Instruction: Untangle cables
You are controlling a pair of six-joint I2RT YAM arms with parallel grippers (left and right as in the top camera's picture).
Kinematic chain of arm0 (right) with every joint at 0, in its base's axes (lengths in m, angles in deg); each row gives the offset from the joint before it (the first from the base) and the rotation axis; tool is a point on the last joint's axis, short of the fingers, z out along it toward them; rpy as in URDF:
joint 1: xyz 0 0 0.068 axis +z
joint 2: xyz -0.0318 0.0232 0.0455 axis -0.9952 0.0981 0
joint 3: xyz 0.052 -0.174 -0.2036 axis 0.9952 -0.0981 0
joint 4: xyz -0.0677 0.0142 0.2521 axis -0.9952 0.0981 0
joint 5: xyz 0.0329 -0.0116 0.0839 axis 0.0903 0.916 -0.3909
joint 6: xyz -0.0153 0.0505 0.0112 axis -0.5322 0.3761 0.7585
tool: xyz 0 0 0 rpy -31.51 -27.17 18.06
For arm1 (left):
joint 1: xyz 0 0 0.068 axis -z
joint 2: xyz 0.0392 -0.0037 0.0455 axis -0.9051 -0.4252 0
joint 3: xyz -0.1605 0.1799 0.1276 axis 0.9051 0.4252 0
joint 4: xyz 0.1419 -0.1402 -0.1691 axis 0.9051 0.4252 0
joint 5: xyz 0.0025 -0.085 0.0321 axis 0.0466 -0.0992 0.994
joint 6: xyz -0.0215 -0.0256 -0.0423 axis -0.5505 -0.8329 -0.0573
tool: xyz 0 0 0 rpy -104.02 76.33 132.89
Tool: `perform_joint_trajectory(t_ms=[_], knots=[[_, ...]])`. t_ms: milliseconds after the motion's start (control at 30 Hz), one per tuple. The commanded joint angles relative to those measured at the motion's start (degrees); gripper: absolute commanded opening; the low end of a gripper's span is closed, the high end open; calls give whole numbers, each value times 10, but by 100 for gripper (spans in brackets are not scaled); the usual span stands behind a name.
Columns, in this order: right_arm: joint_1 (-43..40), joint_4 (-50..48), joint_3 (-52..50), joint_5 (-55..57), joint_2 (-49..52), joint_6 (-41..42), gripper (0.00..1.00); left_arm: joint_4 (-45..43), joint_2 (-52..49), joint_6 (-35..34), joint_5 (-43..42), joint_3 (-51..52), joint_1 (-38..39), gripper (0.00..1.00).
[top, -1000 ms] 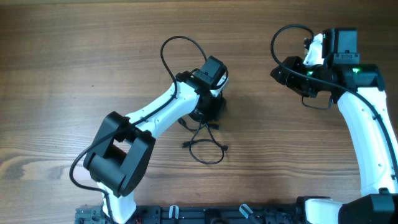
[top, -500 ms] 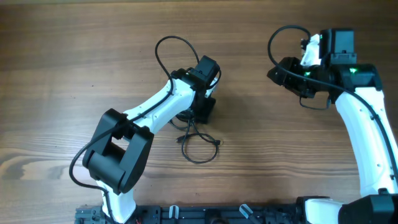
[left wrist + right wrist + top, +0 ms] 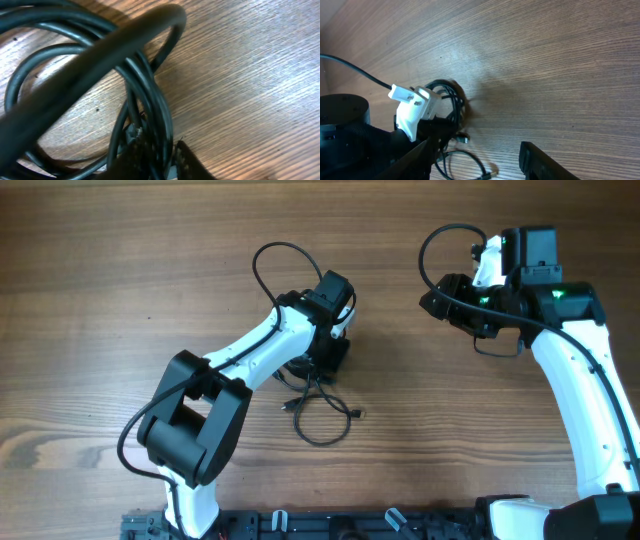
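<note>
Overhead, one wooden table (image 3: 120,260) is seen with two white arms: the left arm (image 3: 255,350) is bent toward the middle, and the right arm (image 3: 575,390) is stretched up the right side. One gripper is carried by each. The right gripper (image 3: 475,150) is held with jaws wide and nothing between them, well apart from the cables (image 3: 305,380). The left gripper (image 3: 328,358) is set down on the single tangle, jaws narrow, with black strands pinched between them. One loose loop (image 3: 325,430) is laid just below. At least three small plugs (image 3: 289,407) are counted; the number of cords cannot be told.
</note>
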State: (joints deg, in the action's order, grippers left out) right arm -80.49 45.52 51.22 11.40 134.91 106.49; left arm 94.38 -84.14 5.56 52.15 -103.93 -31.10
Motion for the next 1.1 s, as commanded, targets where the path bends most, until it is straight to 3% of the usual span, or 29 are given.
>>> perform_joint_trajectory(t_ms=[0,100,233,267,400,567,633,867,1067], knots=[[1,-3,8,-7,6,-12,58,0,-11,-12,-31,-1,2,6],[1,-7,8,-8,6,-12,58,10,-2,-30,-45,-6,-3,4],[4,-30,8,-53,6,-13,59,46,43,-25,-135,-40,-37,4],[9,-42,8,-74,6,-16,59,50,65,-23,-187,-49,-56,4],[44,-86,8,-112,6,-5,61,45,140,-23,-529,-52,-172,4],[78,-124,8,-126,6,20,62,43,140,-24,-769,-52,-250,4],[89,-160,8,-146,6,16,62,40,140,-24,-802,-52,-259,4],[127,-242,8,-172,6,-76,63,41,140,-24,-769,-52,-233,4],[128,-250,8,-155,8,-67,62,41,140,-31,-757,-52,-218,4]])
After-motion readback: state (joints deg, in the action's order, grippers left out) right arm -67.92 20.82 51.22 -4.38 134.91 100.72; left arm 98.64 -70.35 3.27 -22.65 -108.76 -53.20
